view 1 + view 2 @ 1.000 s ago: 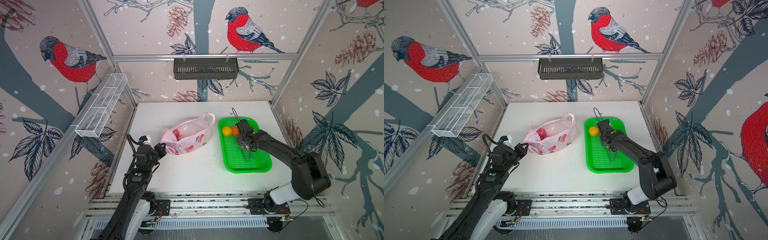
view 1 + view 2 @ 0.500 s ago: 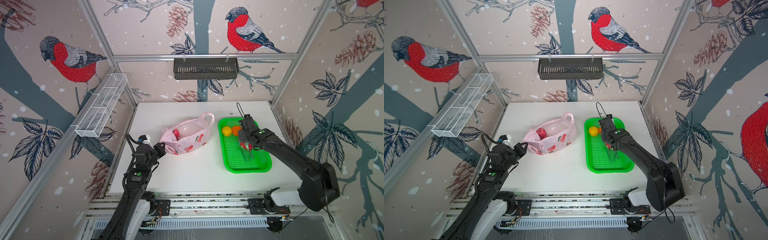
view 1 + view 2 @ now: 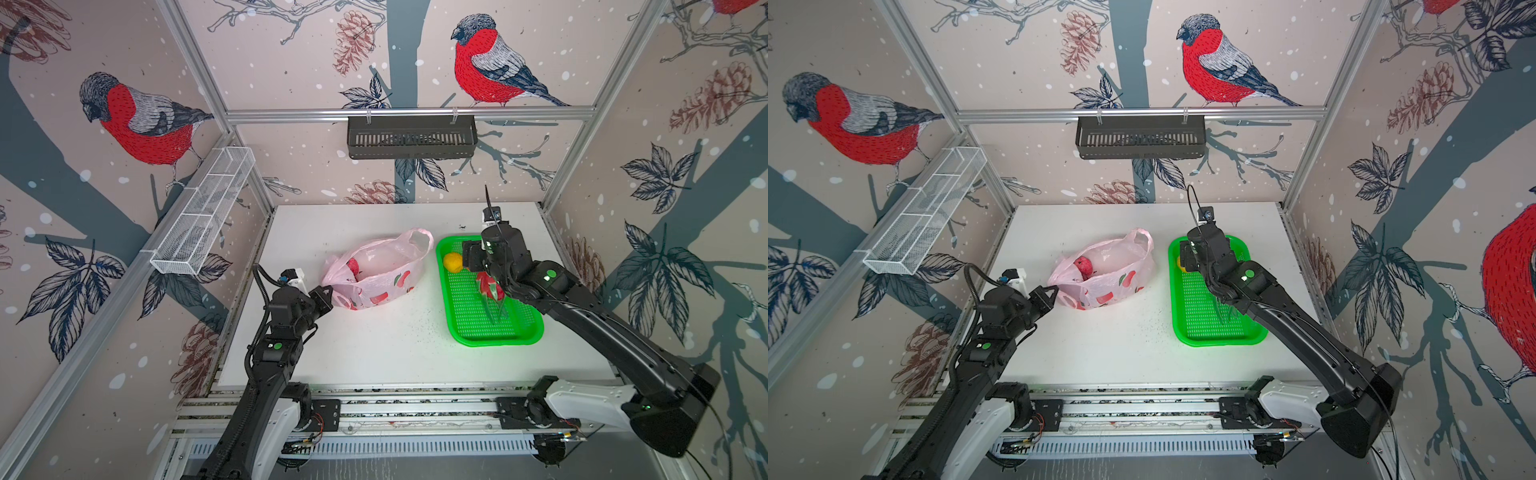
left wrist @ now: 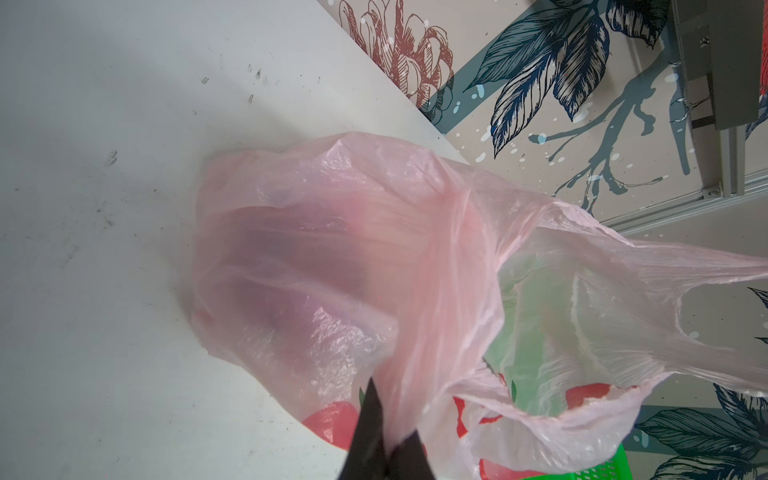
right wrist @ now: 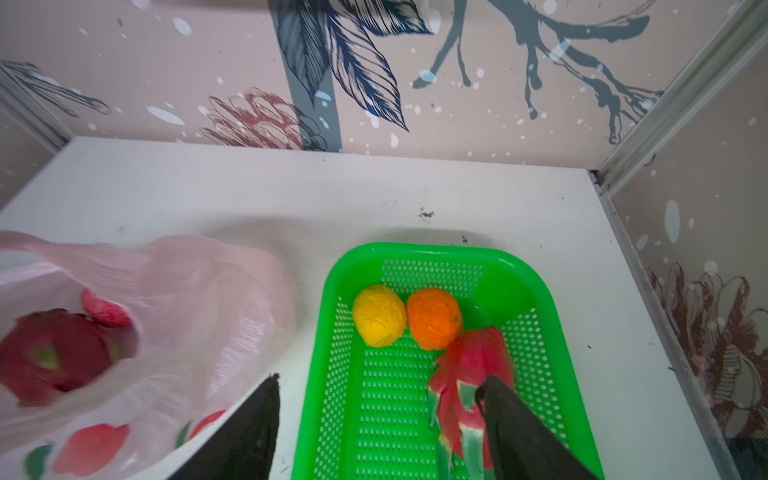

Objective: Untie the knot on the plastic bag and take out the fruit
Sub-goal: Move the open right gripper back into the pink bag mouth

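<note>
My left gripper was pinched tight on a gathered fold of the plastic bag, its fingertips meeting through the pink film. My right gripper stood with its jaws wide and gripped nothing. One finger overlapped a dragon fruit lying inside the green basket, though I could not tell whether it touched. The other finger hung outside the basket's rim, on the bag side.

At the basket's far end a lemon and an orange sat touching each other, with the orange just beside the dragon fruit. The bag rested on the white table just beside the basket, mouth gaping, with one handle loop slack toward the basket. Inside the bag I saw a second dragon fruit and a smaller red piece, too blurred to name.
</note>
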Tool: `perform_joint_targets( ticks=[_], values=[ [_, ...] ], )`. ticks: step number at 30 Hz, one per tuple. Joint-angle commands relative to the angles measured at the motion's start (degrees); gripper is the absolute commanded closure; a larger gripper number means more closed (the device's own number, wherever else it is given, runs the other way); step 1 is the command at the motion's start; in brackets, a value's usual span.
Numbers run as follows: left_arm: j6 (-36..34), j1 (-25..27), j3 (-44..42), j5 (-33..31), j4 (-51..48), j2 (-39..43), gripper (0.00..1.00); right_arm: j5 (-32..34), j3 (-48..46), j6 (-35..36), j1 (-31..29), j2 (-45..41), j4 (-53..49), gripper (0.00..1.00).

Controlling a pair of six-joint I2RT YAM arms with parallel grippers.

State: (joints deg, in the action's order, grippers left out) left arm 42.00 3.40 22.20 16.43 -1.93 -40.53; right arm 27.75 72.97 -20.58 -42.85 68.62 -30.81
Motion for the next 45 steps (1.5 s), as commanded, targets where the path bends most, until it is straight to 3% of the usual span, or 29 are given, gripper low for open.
perform_joint_targets(
  ticks=[1, 6, 12, 16, 20, 31, 45],
  values=[
    [-1.0, -0.3, 0.0, 0.4, 1.7, -0.5, 1.0, 5.4, 3.5, 1.5, -4.6, -0.1, 2.6, 0.26],
    [-1.0, -0.4, -0.3, 1.3, 2.6, -1.3, 1.0, 5.9, 11.3, 4.3, -12.6, 3.7, 5.8, 0.27],
    [-1.1, -0.5, 0.3, 1.4, 2.5, -1.4, 1.0, 3.2, 26.7, 8.9, -21.8, 18.5, 5.5, 0.3],
    [-1.1, -0.4, 0.9, 1.0, 0.9, -0.9, 1.0, -5.2, 31.9, 8.2, -23.1, 28.0, 7.9, 0.34],
    [-1.4, -0.5, 1.5, 0.1, -1.6, 0.6, 1.0, -8.3, 34.3, 4.7, -23.0, 35.7, 7.4, 0.42],
    [-1.0, -0.4, 1.9, -2.3, -8.1, 6.8, 1.0, -14.3, 27.2, -5.7, -21.1, 44.6, 5.7, 0.53],
    [0.5, -0.5, 4.8, -7.3, -14.2, 11.2, 1.0, -29.3, 16.1, -5.7, -23.9, 47.1, 15.5, 0.54]
  ],
)
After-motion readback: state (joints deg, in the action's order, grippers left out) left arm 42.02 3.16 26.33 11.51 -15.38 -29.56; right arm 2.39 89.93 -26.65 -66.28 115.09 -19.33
